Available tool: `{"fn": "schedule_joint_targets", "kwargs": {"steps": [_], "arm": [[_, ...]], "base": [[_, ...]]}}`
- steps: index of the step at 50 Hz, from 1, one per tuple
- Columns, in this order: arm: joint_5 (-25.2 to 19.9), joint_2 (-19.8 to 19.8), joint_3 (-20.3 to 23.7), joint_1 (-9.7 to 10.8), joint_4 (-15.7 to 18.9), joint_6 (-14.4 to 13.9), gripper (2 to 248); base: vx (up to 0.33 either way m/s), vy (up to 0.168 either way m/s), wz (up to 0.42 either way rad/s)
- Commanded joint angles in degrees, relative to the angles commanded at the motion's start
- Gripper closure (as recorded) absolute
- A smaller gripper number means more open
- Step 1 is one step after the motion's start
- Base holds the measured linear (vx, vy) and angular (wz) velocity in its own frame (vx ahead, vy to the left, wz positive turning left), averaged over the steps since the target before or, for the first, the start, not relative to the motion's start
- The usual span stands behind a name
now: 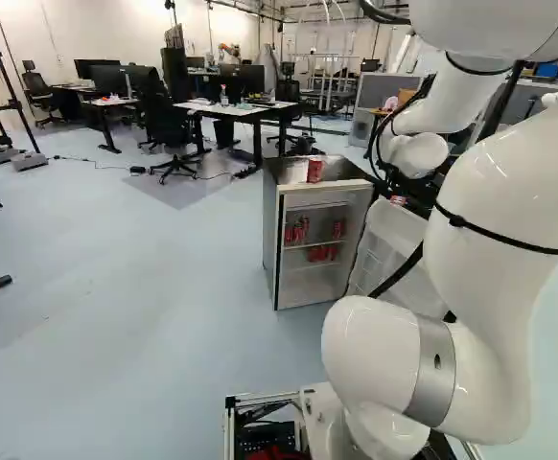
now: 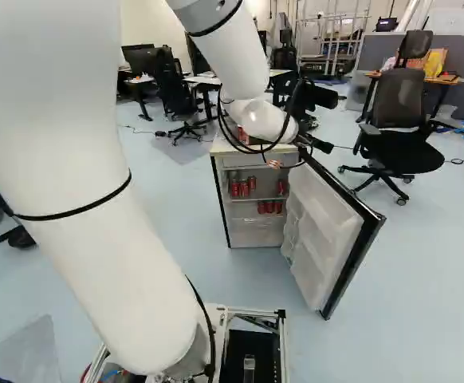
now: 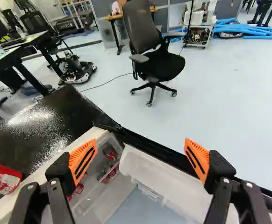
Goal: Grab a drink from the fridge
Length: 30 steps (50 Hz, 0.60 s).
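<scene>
Over the front of the small fridge [image 2: 256, 235], my gripper [image 2: 300, 159] is raised near the top edge. The wrist view has the gripper [image 3: 139, 161] open, with nothing between its orange pads; the fridge interior and door lie below. The fridge door [image 2: 324, 231] stands swung out, showing its white inner racks. Red cans [image 2: 244, 188] stand on the upper shelf, and more red cans [image 2: 269, 207] are on the shelf beneath. Another red can [image 1: 314, 171] is on the fridge's dark top [image 3: 42, 126], beside the gripper in the wrist view.
Beyond the fridge stand a black office chair [image 2: 398, 120] and, at the left base view's upper middle, desks [image 1: 231, 110] with monitors and chairs. Blue tubes [image 3: 248, 30] lie on the floor far off. Black stands [image 1: 11, 101] are at the far left.
</scene>
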<state>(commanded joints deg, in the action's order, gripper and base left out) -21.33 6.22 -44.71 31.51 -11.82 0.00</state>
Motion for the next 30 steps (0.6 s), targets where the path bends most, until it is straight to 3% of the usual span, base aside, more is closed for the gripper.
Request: {"fn": "schedule_joint_targets", "kwargs": {"steps": [13,30], "arm": [[7.5,0.0,-1.8,2.1,2.2,0.0,3],[12.8,0.5,-4.7,4.6,2.1,0.0,3]], "base": [[0.0,0.0,0.0],[0.0,0.0,0.0]]}}
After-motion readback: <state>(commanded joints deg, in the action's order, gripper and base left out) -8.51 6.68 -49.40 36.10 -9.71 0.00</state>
